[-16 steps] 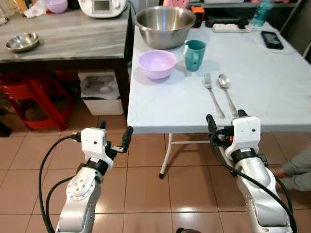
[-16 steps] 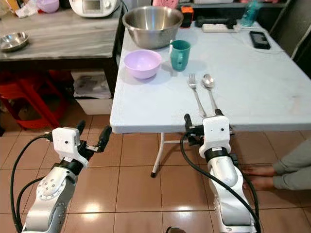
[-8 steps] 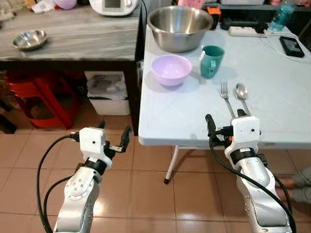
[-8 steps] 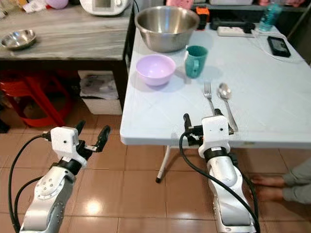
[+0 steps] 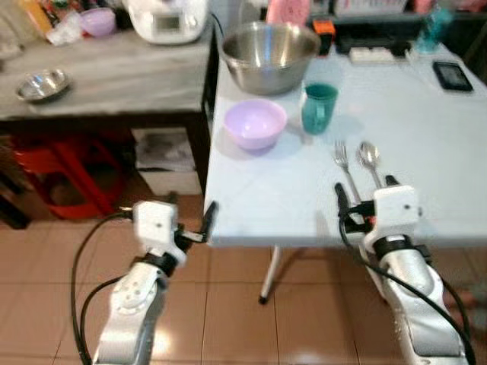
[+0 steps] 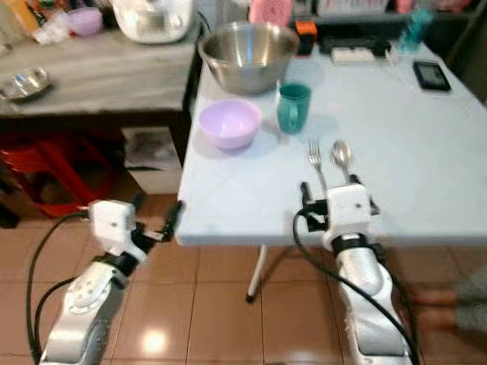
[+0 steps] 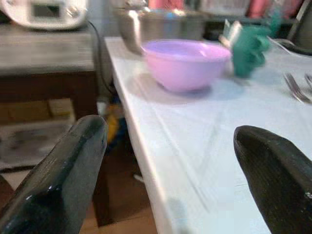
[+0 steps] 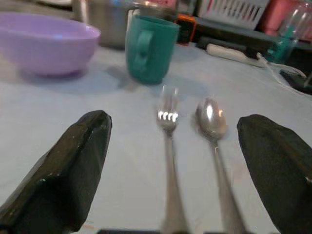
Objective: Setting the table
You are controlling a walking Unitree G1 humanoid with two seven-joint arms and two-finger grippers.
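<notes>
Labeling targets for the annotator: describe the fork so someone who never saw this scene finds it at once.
On the white table, look at the near edge just ahead of the right gripper, where two pieces of cutlery lie side by side, handles toward the robot. The fork is the left one, nearer the purple bowl; its tip has tines, while the spoon beside it ends in a rounded bowl.

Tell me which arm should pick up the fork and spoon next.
Probably the right. The right gripper is open at the table's near edge, with the fork and spoon lying straight ahead between its fingers. The left gripper sits off the table's left corner, nearer the purple bowl.
</notes>
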